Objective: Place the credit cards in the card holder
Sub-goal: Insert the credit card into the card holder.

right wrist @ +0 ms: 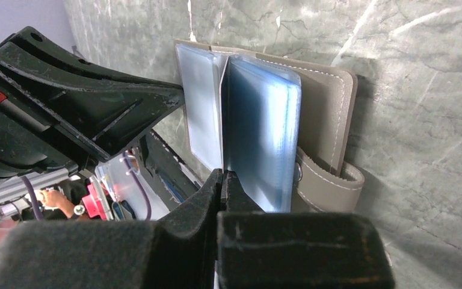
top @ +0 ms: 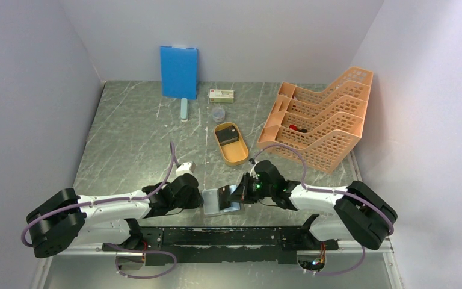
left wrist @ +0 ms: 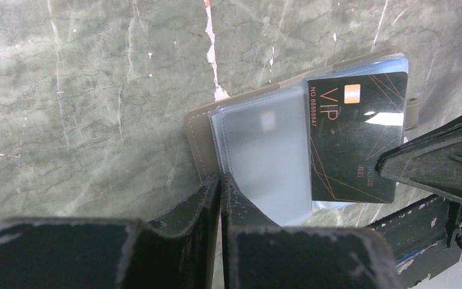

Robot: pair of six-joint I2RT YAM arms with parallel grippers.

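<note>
The taupe card holder (top: pixel 219 202) lies open on the table between my two grippers, its clear sleeves fanned out (left wrist: pixel 264 150). My left gripper (left wrist: pixel 221 179) is shut on the holder's left edge, where the sleeves meet the cover. My right gripper (right wrist: pixel 222 174) is shut on a black VIP credit card (left wrist: pixel 352 135) and holds it against the sleeves on the holder's right half (right wrist: pixel 264 120). In the right wrist view the card is edge-on between sleeves. More dark cards (top: pixel 228 136) lie in the orange oval tray (top: pixel 236 158).
A blue board (top: pixel 179 71) leans on the back wall. A white-and-green box (top: pixel 221 94) and a small clear cup (top: pixel 218 114) sit behind the tray. An orange file organizer (top: pixel 319 117) stands at the right. A small white part is mounted on the left arm.
</note>
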